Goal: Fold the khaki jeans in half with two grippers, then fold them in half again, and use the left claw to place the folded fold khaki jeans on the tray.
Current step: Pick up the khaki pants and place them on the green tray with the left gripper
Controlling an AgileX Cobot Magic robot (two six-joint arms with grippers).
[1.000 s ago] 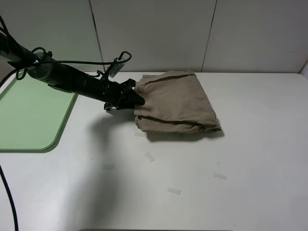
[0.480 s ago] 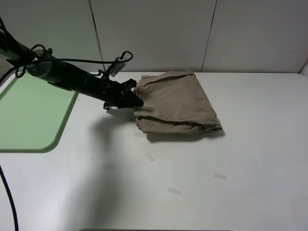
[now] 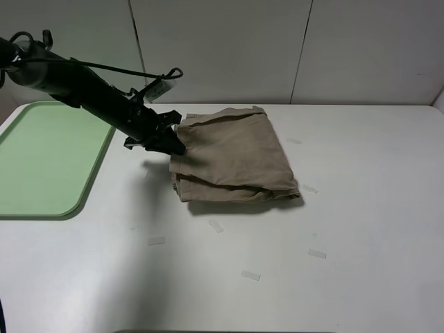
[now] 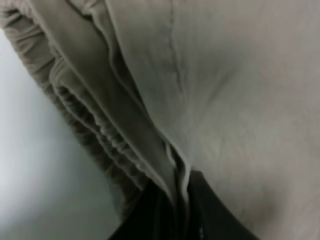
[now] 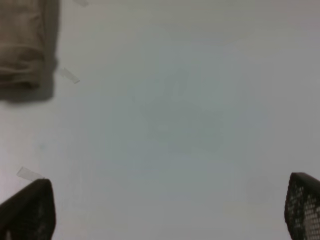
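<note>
Exterior high: L tool (image 3: 177,145) grips khaki jeans (image 3: 232,154) edge.

White surface (image 3: 361,229), nothing fancy. The folded khaki jeans (image 3: 232,156) lie on it right at my left pincer (image 3: 173,144), the green tray (image 3: 41,163) sits off to the left, and tape scraps (image 3: 250,275) are scattered beyond the jeans.

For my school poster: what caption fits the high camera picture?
Left end effector shut on the edge of the folded khaki jeans, apart from the green tray on the white table.
</note>
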